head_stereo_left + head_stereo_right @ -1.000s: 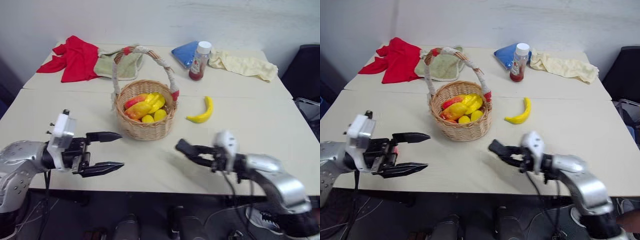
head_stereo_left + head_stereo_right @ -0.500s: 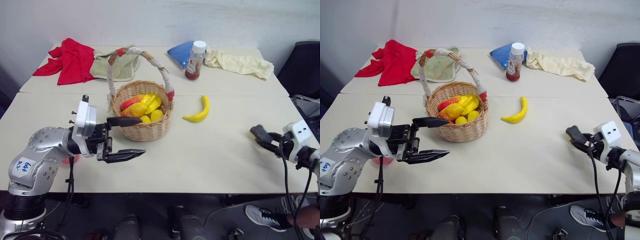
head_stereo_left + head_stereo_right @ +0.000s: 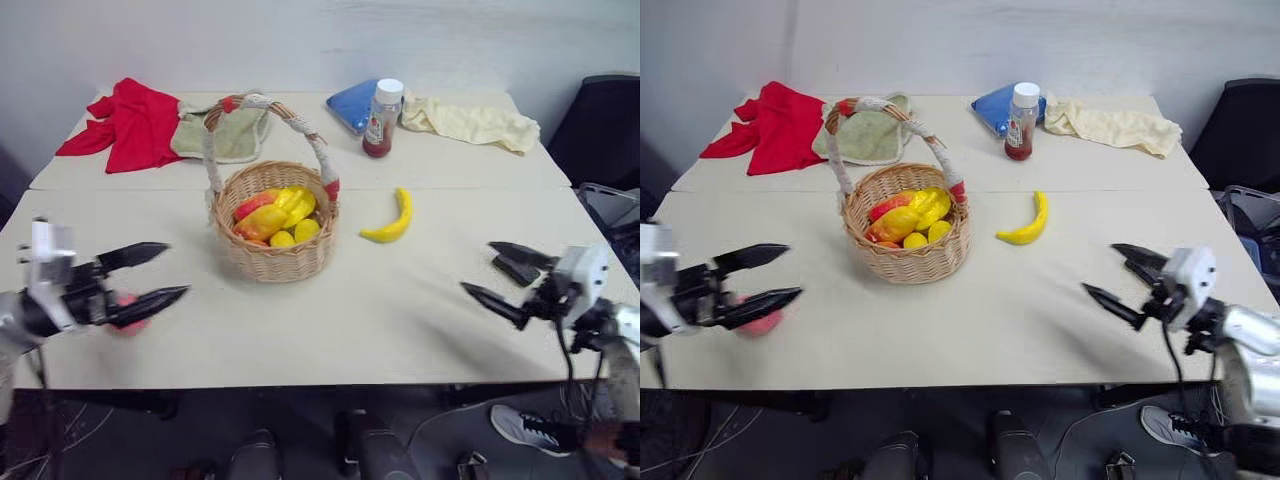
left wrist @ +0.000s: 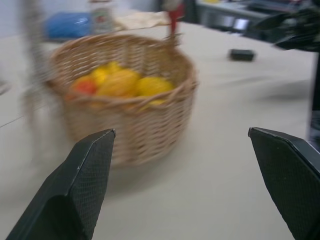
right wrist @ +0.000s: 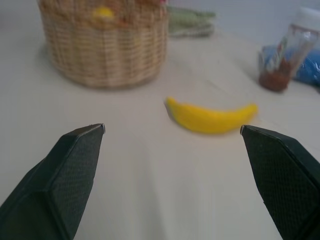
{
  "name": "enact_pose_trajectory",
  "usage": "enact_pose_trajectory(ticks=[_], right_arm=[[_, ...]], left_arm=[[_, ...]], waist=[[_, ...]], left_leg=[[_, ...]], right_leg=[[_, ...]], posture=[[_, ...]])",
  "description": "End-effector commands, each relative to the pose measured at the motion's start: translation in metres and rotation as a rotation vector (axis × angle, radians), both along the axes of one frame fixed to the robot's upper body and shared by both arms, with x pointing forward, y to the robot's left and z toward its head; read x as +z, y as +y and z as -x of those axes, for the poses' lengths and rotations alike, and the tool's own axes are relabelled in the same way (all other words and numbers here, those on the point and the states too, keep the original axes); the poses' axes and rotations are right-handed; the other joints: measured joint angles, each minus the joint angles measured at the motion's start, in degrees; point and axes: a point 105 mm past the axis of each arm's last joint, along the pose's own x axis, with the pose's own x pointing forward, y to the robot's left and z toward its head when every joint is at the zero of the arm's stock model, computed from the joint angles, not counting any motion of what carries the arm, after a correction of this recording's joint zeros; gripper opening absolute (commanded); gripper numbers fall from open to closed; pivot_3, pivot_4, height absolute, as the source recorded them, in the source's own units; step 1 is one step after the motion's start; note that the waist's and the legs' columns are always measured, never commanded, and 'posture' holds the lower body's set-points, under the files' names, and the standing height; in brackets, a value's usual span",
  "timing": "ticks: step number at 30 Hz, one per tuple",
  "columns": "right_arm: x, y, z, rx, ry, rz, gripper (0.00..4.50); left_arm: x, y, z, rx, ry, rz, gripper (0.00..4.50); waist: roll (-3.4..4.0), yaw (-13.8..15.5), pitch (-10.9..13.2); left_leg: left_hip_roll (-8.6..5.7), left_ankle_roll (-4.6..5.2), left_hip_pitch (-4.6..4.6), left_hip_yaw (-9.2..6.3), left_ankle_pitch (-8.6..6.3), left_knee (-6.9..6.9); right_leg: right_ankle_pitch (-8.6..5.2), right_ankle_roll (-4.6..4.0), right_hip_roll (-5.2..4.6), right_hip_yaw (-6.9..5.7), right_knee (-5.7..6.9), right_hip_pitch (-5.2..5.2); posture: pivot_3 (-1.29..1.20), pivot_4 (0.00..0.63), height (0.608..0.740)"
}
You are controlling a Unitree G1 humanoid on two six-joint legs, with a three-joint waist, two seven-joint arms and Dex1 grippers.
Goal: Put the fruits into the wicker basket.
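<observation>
The wicker basket (image 3: 272, 262) stands left of the table's middle and holds several yellow, orange and red fruits (image 3: 270, 215). A yellow banana (image 3: 390, 222) lies on the table to its right, also seen ahead of my right gripper's fingers in the right wrist view as the banana (image 5: 210, 119). A pink-red round fruit (image 3: 760, 322) sits near the front left edge, partly hidden behind my left gripper (image 3: 178, 268). That gripper is open, empty, and points at the basket. My right gripper (image 3: 477, 266) is open and empty at the front right.
A small black block (image 4: 242, 55) lies on the table by the right gripper. Along the back lie a red cloth (image 3: 135, 125), a green cloth (image 3: 235, 135), a blue cloth (image 3: 352, 103), a sauce bottle (image 3: 378, 120) and a yellow cloth (image 3: 470, 122).
My right gripper has swung from the front middle to the right and gone from shut to open. My left gripper reached toward the basket, then pulled back left, still partly hiding the pink-red fruit.
</observation>
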Motion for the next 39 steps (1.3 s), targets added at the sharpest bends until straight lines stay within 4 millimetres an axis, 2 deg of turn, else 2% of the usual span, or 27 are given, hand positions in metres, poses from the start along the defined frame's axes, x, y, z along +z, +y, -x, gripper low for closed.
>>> enact_pose_trajectory(ticks=[1,2,5,6,9,12,13,15,19,23,26,32,35,39], right_arm=[[0.008,0.057,0.034,0.275,-0.100,0.020,4.47],[0.006,0.073,0.042,0.331,-0.111,-0.005,4.47],[0.011,0.102,0.053,0.420,-0.149,-0.074,4.47],[0.015,0.109,0.056,0.449,-0.170,-0.081,4.47],[0.021,0.121,0.057,0.486,-0.202,-0.089,4.47],[0.018,0.121,0.050,0.474,-0.181,-0.088,4.47],[0.017,0.120,0.048,0.471,-0.171,-0.084,4.47],[0.015,0.118,0.046,0.474,-0.166,-0.074,4.47],[0.015,0.120,0.043,0.482,-0.153,-0.066,4.47],[0.011,0.121,0.042,0.488,-0.133,-0.044,4.47],[0.008,0.122,0.043,0.489,-0.119,-0.032,4.47],[0.005,0.119,0.042,0.454,-0.103,-0.017,4.47],[0.004,0.116,0.043,0.432,-0.098,-0.018,4.50],[0.003,0.114,0.049,0.405,-0.087,-0.025,4.50]], left_arm=[[0.008,0.069,0.021,0.271,-0.009,-0.004,4.50],[0.004,0.089,0.032,0.353,0.027,0.018,4.50],[-0.013,0.133,0.062,0.555,0.085,0.031,4.50],[-0.020,0.144,0.072,0.610,0.109,0.022,4.50],[-0.035,0.161,0.091,0.697,0.166,0.005,4.50],[-0.032,0.150,0.087,0.632,0.160,-0.005,4.50],[-0.030,0.141,0.082,0.579,0.163,0.006,4.50],[-0.027,0.121,0.072,0.479,0.181,0.045,4.50],[-0.030,0.082,0.046,0.303,0.195,0.004,4.50],[-0.041,0.055,0.011,0.216,0.199,-0.017,4.50],[-0.056,0.049,-0.009,0.221,0.219,-0.059,4.50],[-0.075,0.038,-0.021,0.177,0.244,-0.079,4.50],[-0.077,0.034,-0.024,0.162,0.215,-0.088,3.87],[-0.080,0.034,-0.023,0.153,0.202,-0.110,2.80]], waist=[[-0.02,0.01,-0.01],[-0.03,0.10,-0.02],[-0.15,0.14,-0.07],[-0.15,0.13,-0.07],[-0.43,0.11,-0.24],[-0.90,0.95,-0.53],[-1.14,1.41,-0.68],[-1.35,1.73,-0.82],[-1.23,1.61,-0.75],[-1.13,1.57,-0.78],[-1.02,1.42,-0.71],[-0.98,0.84,-0.69],[-0.99,0.94,-0.69],[-0.99,1.37,-0.70]], left_leg=[[0.01,-0.04,-0.01,0.01,-0.03,-0.01],[0.02,-0.09,-0.02,0.00,-0.06,-0.04],[0.11,-0.17,-0.08,-0.06,-0.16,-0.06],[0.09,-0.16,-0.10,-0.01,-0.18,-0.06],[0.05,-0.10,-0.11,0.06,-0.21,0.01],[0.08,-0.12,-0.09,-0.02,-0.23,-0.04],[0.13,-0.17,-0.09,-0.07,-0.25,-0.04],[0.23,-0.43,-0.12,-0.11,-0.39,-0.06],[0.25,-0.37,-0.21,0.24,-0.31,-0.14],[0.24,-0.31,-0.19,0.35,-0.27,-0.15],[0.24,-0.04,-0.21,0.34,-0.10,-0.15],[0.43,-0.11,-0.22,0.42,-0.14,-0.14],[0.43,-0.12,-0.23,0.43,-0.13,-0.10],[0.43,-0.12,-0.21,0.43,-0.12,-0.06]], right_leg=[[-0.03,-0.05,0.00,0.00,0.07,-0.08],[-0.07,-0.11,0.01,-0.04,0.14,-0.14],[-0.13,-0.23,0.01,-0.16,0.18,-0.23],[-0.13,-0.23,-0.02,-0.15,0.19,-0.26],[-0.12,-0.21,-0.12,-0.13,0.18,-0.27],[-0.21,-0.42,-0.25,-0.30,0.17,-0.29],[-0.27,-0.54,-0.25,-0.35,0.17,-0.29],[-0.73,-1.44,-0.32,-0.45,0.13,-0.23],[-0.74,-1.45,-0.92,-0.81,0.14,-0.18],[-0.70,-1.39,-0.98,-0.92,0.16,-0.14],[-0.19,-0.48,-0.90,-1.00,0.18,-0.16],[-0.19,-0.48,-0.61,-0.98,0.21,-0.23],[-0.19,-0.48,-0.61,-0.97,0.23,-0.24],[-0.19,-0.47,-0.62,-0.95,0.27,-0.23]], posture=[[0.00,0.150,0.740],[0.00,0.150,0.740],[0.00,0.150,0.740],[0.00,0.150,0.740],[0.00,0.150,0.740],[0.00,0.150,0.740],[0.00,0.150,0.740],[0.00,0.150,0.740],[0.00,0.150,0.740],[0.00,0.150,0.740],[0.00,0.150,0.740],[0.00,0.150,0.740],[0.00,0.150,0.740],[0.00,0.150,0.740]])
